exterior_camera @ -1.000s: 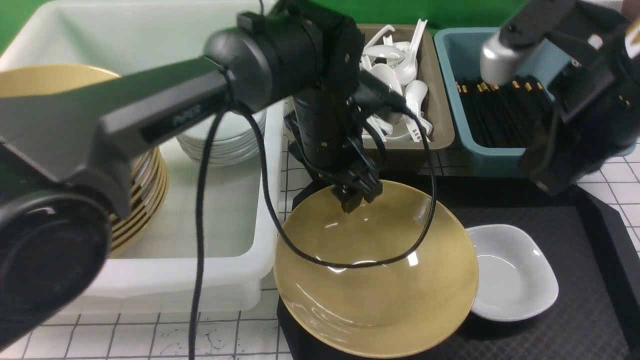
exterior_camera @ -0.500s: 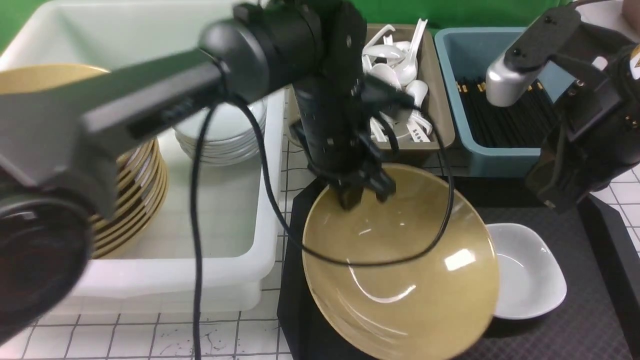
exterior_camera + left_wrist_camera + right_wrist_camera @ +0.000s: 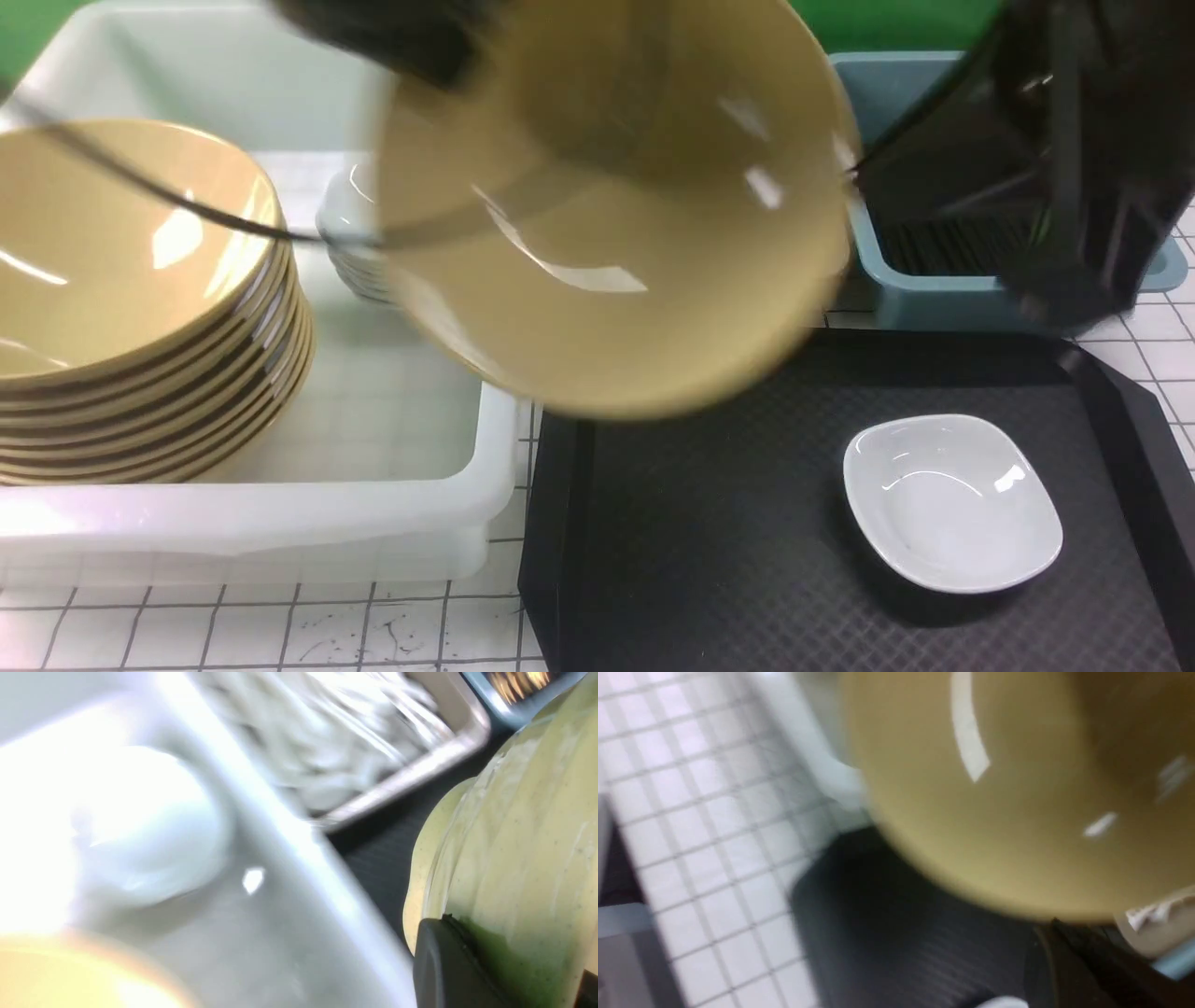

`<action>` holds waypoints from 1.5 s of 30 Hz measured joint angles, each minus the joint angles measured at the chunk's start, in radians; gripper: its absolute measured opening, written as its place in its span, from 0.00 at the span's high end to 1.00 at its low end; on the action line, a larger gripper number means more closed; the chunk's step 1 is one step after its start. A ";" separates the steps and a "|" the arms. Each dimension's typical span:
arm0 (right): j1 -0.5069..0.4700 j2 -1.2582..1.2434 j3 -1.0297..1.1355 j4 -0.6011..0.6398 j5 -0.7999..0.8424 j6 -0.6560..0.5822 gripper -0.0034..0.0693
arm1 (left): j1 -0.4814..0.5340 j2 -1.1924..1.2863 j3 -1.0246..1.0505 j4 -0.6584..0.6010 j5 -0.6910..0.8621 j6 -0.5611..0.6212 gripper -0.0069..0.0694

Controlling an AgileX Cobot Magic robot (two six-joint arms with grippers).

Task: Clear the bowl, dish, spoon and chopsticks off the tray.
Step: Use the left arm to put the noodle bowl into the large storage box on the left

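The mustard-yellow bowl (image 3: 616, 280) hangs tilted and blurred above the tray's far left corner and the tub's edge. My left gripper (image 3: 514, 961) is shut on its rim (image 3: 523, 835); in the front view that gripper is a dark blur at the bowl's top edge. The small white dish (image 3: 952, 504) lies on the black tray (image 3: 709, 523), towards its right. My right gripper (image 3: 1064, 956) is shut most likely on the bowl's rim too, over the tray's far right beside the bowl (image 3: 1017, 812). Black chopsticks (image 3: 943, 247) lie in the blue bin. Blurred white spoons (image 3: 327, 742) fill a tan bin.
A big white tub (image 3: 280, 523) stands left of the tray, holding a stack of yellow bowls (image 3: 121, 308) and a stack of white dishes (image 3: 350, 252). The blue bin (image 3: 934, 299) sits behind the tray. My dark right arm (image 3: 1083, 168) is above it.
My left gripper shut on the bowl's rim and lifted it off the tray, up and to the left, towards the tub. The white dish is now fully in view. The right arm went up.
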 joint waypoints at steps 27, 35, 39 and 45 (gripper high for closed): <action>0.119 0.050 -0.002 0.000 -0.106 -0.059 0.89 | 0.747 -0.145 0.524 0.000 -0.223 -0.063 0.52; 0.119 0.051 0.010 -0.033 -0.059 -0.055 0.89 | 0.693 -0.211 0.488 0.093 -0.198 -0.099 0.21; 0.119 0.051 0.062 -0.093 -0.057 -0.025 0.89 | 0.603 -0.288 0.412 0.096 -0.166 -0.123 0.20; 0.100 0.051 0.146 -0.113 -0.061 0.030 0.89 | 0.356 -0.336 0.367 0.042 -0.111 -0.126 0.20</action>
